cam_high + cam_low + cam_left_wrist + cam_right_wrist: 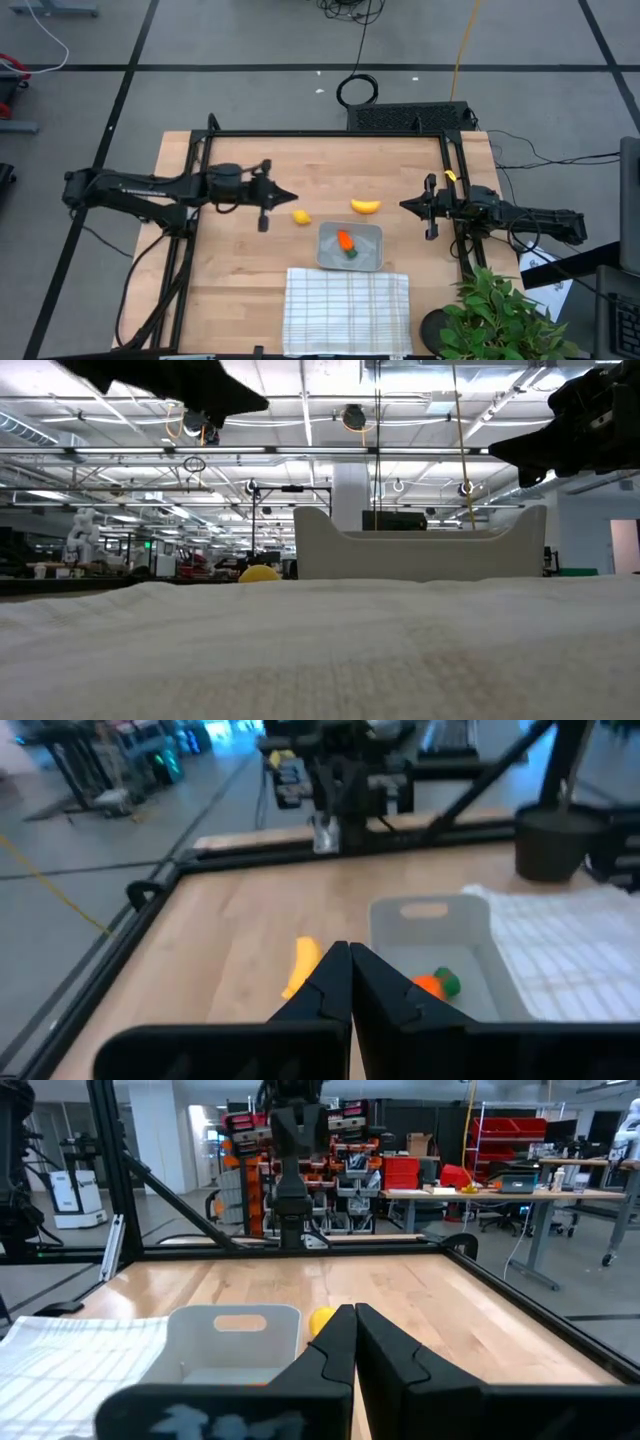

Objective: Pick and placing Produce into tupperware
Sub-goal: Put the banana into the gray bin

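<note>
Wooden table [230, 270] fills mid-frame. Carrot [345, 241] lies in the tupperware [350, 246], lower centre, with lemon [301, 216] up-left and banana [366, 207] above, both outside. Left gripper [291, 197], shut and empty, sits just up-left of lemon; right gripper [404, 206], pinched closed, right of banana. Cloth [346, 312] lies below; bare wood at left.
</note>
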`<state>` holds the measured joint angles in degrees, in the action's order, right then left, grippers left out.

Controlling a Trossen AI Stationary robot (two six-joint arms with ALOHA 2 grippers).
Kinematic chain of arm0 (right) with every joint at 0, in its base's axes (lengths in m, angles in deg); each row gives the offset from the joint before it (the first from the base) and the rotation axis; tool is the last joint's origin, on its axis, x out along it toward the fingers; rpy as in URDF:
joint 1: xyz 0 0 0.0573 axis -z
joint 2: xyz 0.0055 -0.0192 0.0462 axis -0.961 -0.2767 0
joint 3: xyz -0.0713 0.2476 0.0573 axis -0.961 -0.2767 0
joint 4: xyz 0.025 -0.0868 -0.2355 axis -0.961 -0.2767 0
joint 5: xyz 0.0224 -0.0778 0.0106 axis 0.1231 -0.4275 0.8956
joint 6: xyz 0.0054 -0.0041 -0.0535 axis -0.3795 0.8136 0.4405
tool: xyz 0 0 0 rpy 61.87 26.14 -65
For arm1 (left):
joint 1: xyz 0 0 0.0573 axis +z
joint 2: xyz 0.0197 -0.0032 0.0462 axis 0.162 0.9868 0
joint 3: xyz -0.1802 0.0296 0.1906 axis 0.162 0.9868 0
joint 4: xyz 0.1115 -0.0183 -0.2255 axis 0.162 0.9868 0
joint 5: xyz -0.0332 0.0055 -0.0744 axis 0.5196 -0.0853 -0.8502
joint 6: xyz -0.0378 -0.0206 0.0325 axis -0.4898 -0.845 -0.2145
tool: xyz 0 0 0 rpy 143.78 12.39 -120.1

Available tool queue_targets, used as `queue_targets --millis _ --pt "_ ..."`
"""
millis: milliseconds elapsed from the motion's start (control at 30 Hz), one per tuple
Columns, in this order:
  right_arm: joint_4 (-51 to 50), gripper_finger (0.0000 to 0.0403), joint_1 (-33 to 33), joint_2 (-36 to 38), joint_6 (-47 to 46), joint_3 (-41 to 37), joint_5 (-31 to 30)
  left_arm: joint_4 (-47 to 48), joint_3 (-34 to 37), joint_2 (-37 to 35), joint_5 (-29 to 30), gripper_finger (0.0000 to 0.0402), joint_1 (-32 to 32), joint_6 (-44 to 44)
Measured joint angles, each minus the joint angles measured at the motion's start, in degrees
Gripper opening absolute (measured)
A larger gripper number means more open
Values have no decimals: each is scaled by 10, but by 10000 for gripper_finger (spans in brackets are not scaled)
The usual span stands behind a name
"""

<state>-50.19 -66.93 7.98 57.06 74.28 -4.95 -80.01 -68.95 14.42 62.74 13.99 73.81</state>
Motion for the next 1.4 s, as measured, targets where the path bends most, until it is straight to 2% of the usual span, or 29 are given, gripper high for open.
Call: queue_targets --millis 200,467,633,1233,1400 --pt "-4 0 0 0 0 0 0 -85 102 -35 26 0 19 -8" --pt "3 0 0 0 13 0 0 -185 186 -35 33 0 26 12" --pt "21 0 0 0 40 0 0 -214 217 -33 35 0 26 4" --pt "3 0 0 0 49 0 -2 -227 227 -33 30 6 26 7" --pt "-33 0 0 0 6 0 -2 -226 227 -33 31 2 26 5"
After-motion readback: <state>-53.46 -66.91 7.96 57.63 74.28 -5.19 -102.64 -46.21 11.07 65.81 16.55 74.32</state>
